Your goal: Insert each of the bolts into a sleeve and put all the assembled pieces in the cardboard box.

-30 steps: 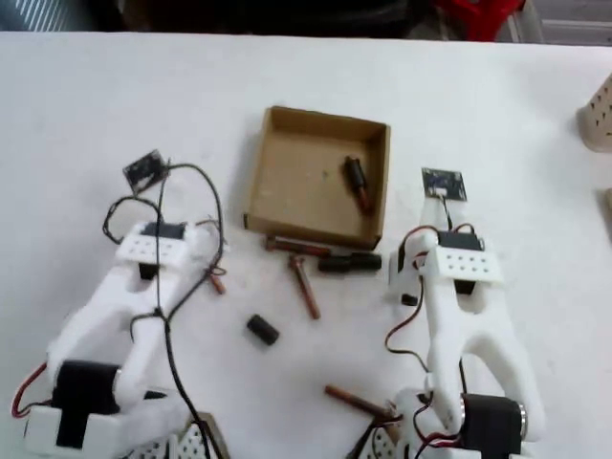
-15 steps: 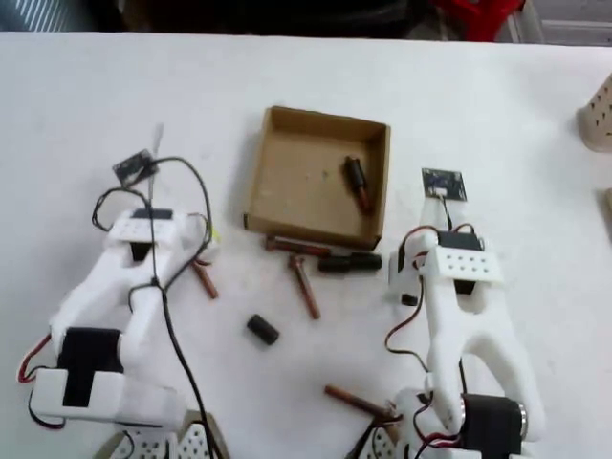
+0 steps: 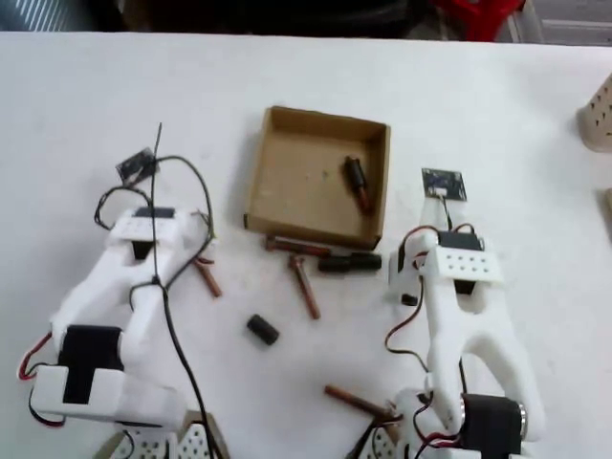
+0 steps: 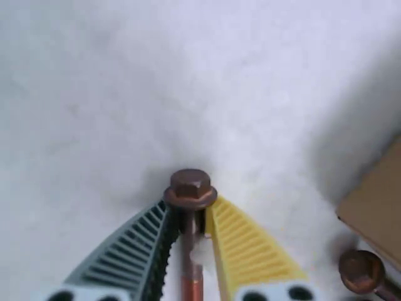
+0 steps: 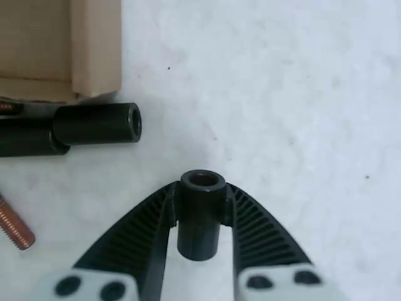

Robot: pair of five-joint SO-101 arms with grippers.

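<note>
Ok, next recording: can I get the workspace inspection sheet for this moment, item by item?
Surface: white table, no spills seen.
Job's things: cardboard box holds one assembled piece; far bolt lies along the box wall, middle bolt just below it, near bolt by the right arm's base; black sleeves lie end to end beside the box; lone sleeve sits apart.
Clutter: perforated beige object at the table edge.
Hands: left hand shut on held bolt; right hand shut on held sleeve.
Cables: black cable draped over the left arm; red and black wires on the right arm.
Surroundings: red object beyond the far edge.
</note>
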